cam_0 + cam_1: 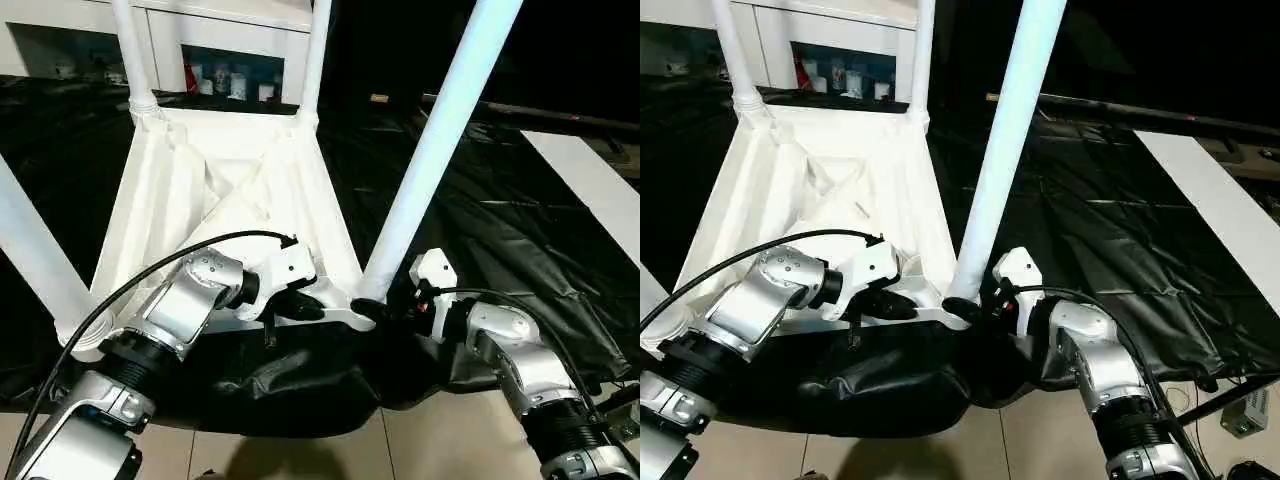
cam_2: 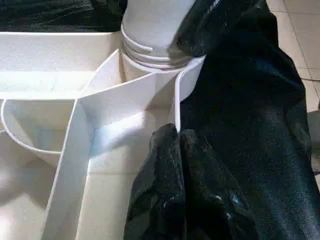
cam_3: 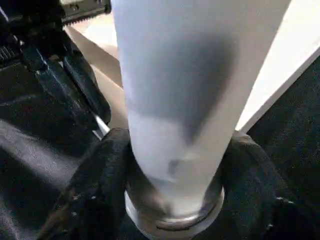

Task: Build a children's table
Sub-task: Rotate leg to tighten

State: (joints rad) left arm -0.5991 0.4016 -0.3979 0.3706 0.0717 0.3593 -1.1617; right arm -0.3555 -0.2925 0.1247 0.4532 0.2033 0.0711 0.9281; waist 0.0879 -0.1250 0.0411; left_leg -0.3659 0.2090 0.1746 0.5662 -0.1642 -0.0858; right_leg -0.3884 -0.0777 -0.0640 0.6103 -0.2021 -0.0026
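The children's table (image 1: 200, 190) lies upside down on the black sheet, its ribbed underside facing up. Its legs stand up out of the corner sockets. My left gripper (image 1: 300, 308) is shut on the thin near rim wall (image 2: 176, 107), close to the near right corner. In the left wrist view the fingertips (image 2: 167, 145) pinch that wall. My right gripper (image 1: 375, 308) is at the foot of the near right leg (image 1: 430, 150). In the right wrist view its fingers (image 3: 102, 170) press against both sides of the leg (image 3: 175, 100), just above the socket.
A white glass-door cabinet (image 1: 230, 40) stands behind the table. A white board (image 1: 590, 180) lies on the black sheet (image 1: 500, 230) at the right. The work table's near edge drops to a tiled floor (image 1: 330, 450) just below my forearms.
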